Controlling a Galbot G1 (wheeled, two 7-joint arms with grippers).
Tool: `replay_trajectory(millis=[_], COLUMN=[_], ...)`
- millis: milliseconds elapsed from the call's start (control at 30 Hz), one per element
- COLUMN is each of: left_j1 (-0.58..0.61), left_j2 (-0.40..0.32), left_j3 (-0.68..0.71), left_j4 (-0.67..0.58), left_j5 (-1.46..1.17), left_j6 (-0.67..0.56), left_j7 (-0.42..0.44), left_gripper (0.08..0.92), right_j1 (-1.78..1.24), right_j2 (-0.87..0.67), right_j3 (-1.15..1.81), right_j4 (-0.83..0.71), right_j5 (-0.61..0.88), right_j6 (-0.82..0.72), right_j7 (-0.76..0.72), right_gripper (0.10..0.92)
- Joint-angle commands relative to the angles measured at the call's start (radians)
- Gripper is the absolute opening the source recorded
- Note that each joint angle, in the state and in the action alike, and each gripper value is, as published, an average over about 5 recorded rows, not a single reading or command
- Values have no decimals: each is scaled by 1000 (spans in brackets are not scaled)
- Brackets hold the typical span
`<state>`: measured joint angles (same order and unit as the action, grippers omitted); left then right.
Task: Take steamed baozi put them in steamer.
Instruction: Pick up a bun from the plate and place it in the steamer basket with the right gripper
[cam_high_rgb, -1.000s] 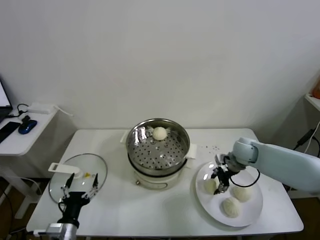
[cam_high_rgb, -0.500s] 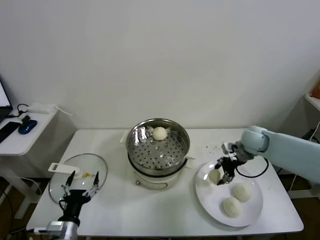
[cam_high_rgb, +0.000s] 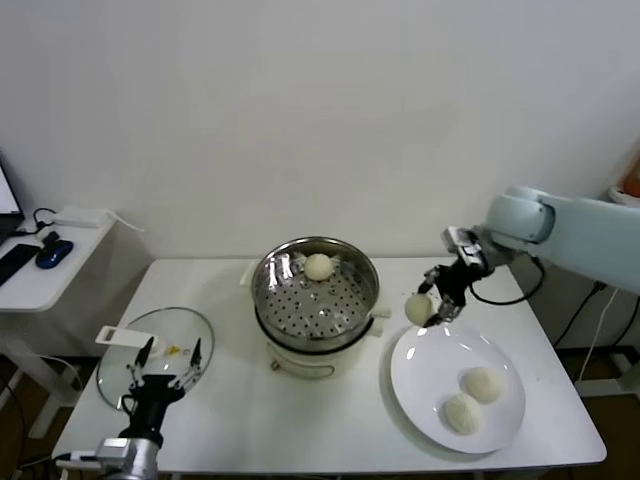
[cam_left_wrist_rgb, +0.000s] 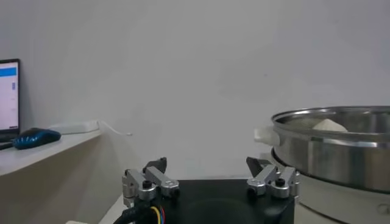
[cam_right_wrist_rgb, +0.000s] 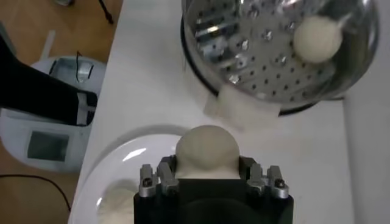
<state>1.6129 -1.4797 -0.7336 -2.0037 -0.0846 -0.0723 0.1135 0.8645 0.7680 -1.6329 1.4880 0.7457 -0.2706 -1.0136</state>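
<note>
My right gripper (cam_high_rgb: 431, 304) is shut on a cream-white steamed baozi (cam_high_rgb: 417, 309) and holds it in the air between the white plate (cam_high_rgb: 420, 352) and the steamer (cam_high_rgb: 306, 308). In the right wrist view the held baozi (cam_right_wrist_rgb: 206, 151) sits between the fingers of the right gripper (cam_right_wrist_rgb: 206, 169), just short of the steamer (cam_right_wrist_rgb: 262, 72). One baozi (cam_high_rgb: 319, 266) lies at the back of the perforated steel basket, shown also as the basket's baozi (cam_right_wrist_rgb: 316, 38). Two more baozi (cam_high_rgb: 483, 384) (cam_high_rgb: 461, 412) rest on the plate. My left gripper (cam_high_rgb: 164, 364) is parked open at the front left.
A round glass lid (cam_high_rgb: 185, 335) with a white handle lies flat under the left gripper (cam_left_wrist_rgb: 207, 165). The steamer's cream handle (cam_right_wrist_rgb: 241, 111) juts toward the plate (cam_right_wrist_rgb: 119, 167). A side desk (cam_high_rgb: 40, 275) with a blue mouse stands at far left.
My right gripper has lifted one baozi off the plate and carried it up and toward the steamer. Two baozi stay on the plate. The left arm has barely moved.
</note>
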Motion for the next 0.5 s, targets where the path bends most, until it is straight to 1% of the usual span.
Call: replay_trajectory(millis=[33,200,500], left_j1=[1,0,7], left_j2=[0,2,-2], left_j3=[-1,-4,-12], left_j4=[-4,-11,-27], left_j5=[1,1,-3], left_j6=[0,1,8], left_j7=[0,0,-6], left_gripper=[823,823,823], right_j1=[183,108,-65], right_j2=[203,353,581], right_j3=[-93,-44,45], right_j4=[-47,-181,-441], right_j5=[170,178,120], right_j6=[2,-4,-13], right_j7=[-9,-3,-1], right_gripper=[653,653,651])
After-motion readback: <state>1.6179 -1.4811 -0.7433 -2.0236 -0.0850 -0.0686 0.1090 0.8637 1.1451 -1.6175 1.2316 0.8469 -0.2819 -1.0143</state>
